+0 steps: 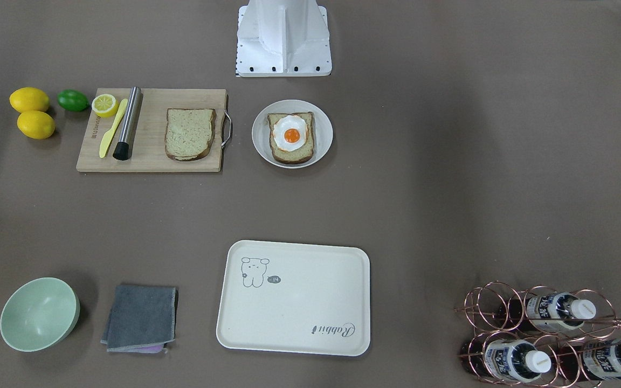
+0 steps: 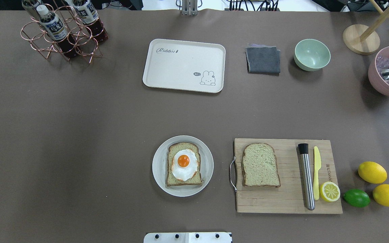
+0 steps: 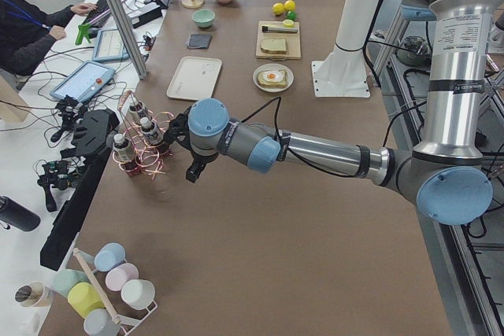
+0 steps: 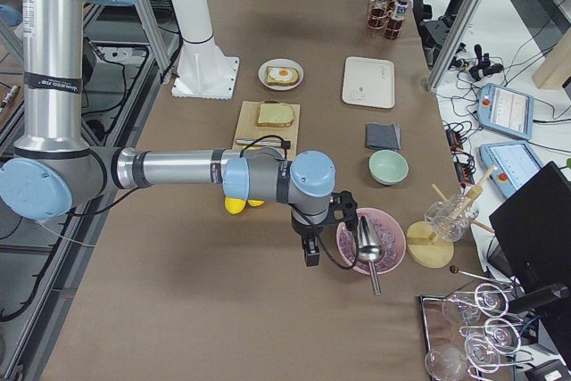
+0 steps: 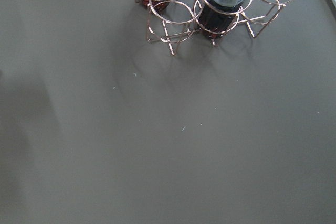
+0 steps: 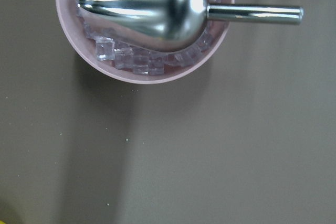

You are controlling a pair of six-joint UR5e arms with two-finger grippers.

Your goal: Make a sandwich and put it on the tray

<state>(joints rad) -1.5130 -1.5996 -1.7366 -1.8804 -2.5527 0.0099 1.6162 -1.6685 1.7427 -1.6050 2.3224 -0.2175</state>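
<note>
One bread slice (image 2: 172,180) topped with a fried egg (image 2: 183,163) lies on a round white plate (image 2: 159,168) near the robot base. A second bare slice (image 2: 260,165) lies on the wooden cutting board (image 2: 282,202). The cream tray (image 2: 181,67) sits empty at the far middle of the table. My left gripper (image 3: 193,171) hangs over the table by the bottle rack, far from the bread; it is open. My right gripper (image 4: 311,254) hangs beside the pink bowl; it is open too.
A copper rack with bottles (image 2: 62,30) stands far left. A grey cloth (image 2: 263,60), a green bowl (image 2: 312,54) and a pink bowl of ice with a metal scoop (image 2: 388,72) stand far right. A steel rod (image 2: 306,177) and yellow knife (image 2: 316,172) lie on the board, lemons (image 2: 372,172) and lime (image 2: 356,197) by it.
</note>
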